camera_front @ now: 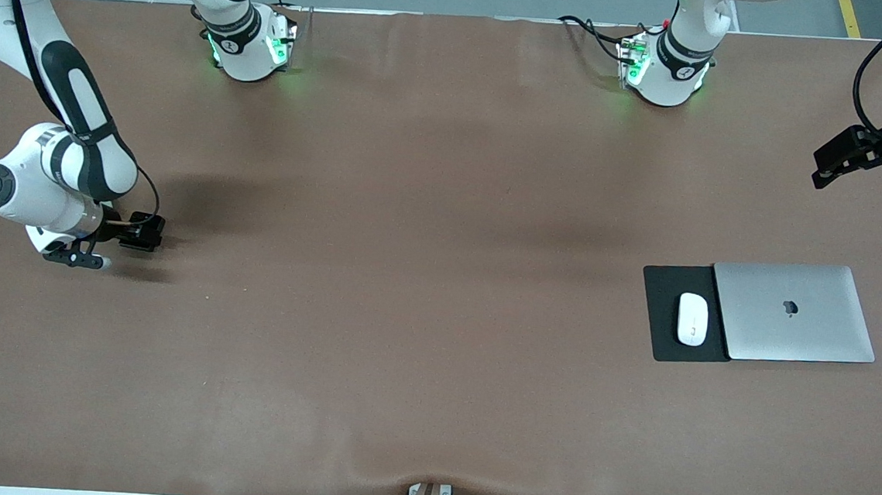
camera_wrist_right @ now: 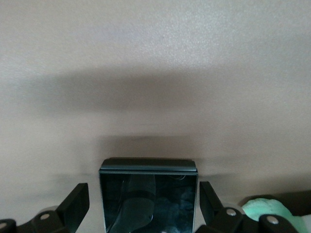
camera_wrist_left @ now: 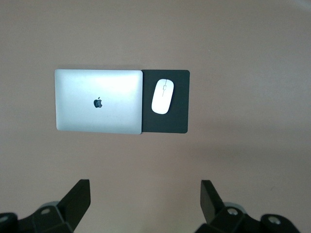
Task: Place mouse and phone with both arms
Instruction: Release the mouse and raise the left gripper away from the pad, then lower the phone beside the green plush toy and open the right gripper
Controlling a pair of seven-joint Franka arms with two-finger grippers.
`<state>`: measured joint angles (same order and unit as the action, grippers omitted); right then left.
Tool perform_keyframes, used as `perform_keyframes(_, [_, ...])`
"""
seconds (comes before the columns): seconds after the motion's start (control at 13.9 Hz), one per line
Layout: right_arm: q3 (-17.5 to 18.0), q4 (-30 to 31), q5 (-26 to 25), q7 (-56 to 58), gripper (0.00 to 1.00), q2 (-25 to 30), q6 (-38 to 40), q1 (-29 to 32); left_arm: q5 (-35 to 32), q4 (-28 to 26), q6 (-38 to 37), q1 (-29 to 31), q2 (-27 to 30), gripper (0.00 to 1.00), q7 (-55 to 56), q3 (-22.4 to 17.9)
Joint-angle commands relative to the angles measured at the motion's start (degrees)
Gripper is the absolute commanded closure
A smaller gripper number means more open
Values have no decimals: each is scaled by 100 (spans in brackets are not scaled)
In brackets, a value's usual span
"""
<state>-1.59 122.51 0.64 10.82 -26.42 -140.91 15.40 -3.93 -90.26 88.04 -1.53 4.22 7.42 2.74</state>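
The black glossy phone [camera_wrist_right: 148, 199] sits between the fingers of my right gripper [camera_wrist_right: 144, 194], with a gap on each side, so the gripper is open and not pressing on it. In the front view this gripper [camera_front: 139, 233] is low over the brown table at the right arm's end. The white mouse [camera_front: 692, 319] lies on a black pad [camera_front: 663, 294] at the left arm's end. My left gripper [camera_front: 854, 171] hangs in the air, open and empty. Its wrist view looks down on the mouse [camera_wrist_left: 163, 96] from well above, past the gripper [camera_wrist_left: 145, 189].
A closed silver laptop [camera_front: 793, 312] lies beside the mouse and covers one edge of the black pad [camera_wrist_left: 180, 121]. Both arm bases [camera_front: 249, 44] [camera_front: 663, 69] stand along the table edge farthest from the front camera. Cables run along the nearest edge.
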Motion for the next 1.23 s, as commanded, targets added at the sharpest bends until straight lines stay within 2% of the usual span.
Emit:
perform_keyframes(0.0, [79,-121,-73,43,0,303,326,7,129,-141,2,-58,123,0,-91,-89])
perform_keyframes(0.58, [97,-1482,-64,-62,0,971,2224,-616,129,-167,2,21,158,0,-109,-89])
perform_keyframes(0.87, [97,-2335,-3,-343,0,1182,3454,-907,130,-185,2,21,158,0,-109,-98])
perform_keyframes(1.15, [106,-2486,6,-587,0,1797,3860,-1188,130,-246,2,21,158,0,-109,-107])
